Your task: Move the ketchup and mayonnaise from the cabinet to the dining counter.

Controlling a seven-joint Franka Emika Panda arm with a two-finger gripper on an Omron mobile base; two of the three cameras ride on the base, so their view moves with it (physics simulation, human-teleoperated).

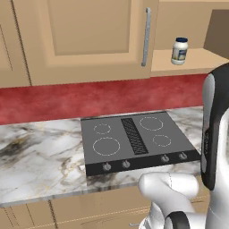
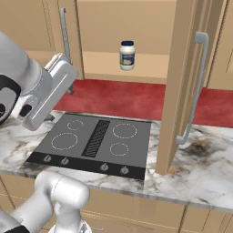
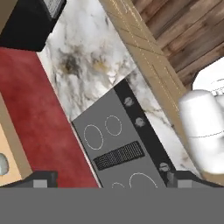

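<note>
Mayonnaise [image 2: 127, 55] alone on the open cabinet [image 2: 132, 63] shelf

The white jar stands upright above the red backsplash [image 2: 118, 98], beyond the black cooktop [image 2: 95, 141] on the marble bench [image 2: 205, 168]. The pincer [image 3: 111, 179] hangs empty, its tips spread wide, over the cooktop.

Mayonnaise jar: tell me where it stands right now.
The mayonnaise jar stands upright on the bottom shelf of the open cabinet, above the red backsplash and the cooktop, right of the closed door's silver handle.
</note>
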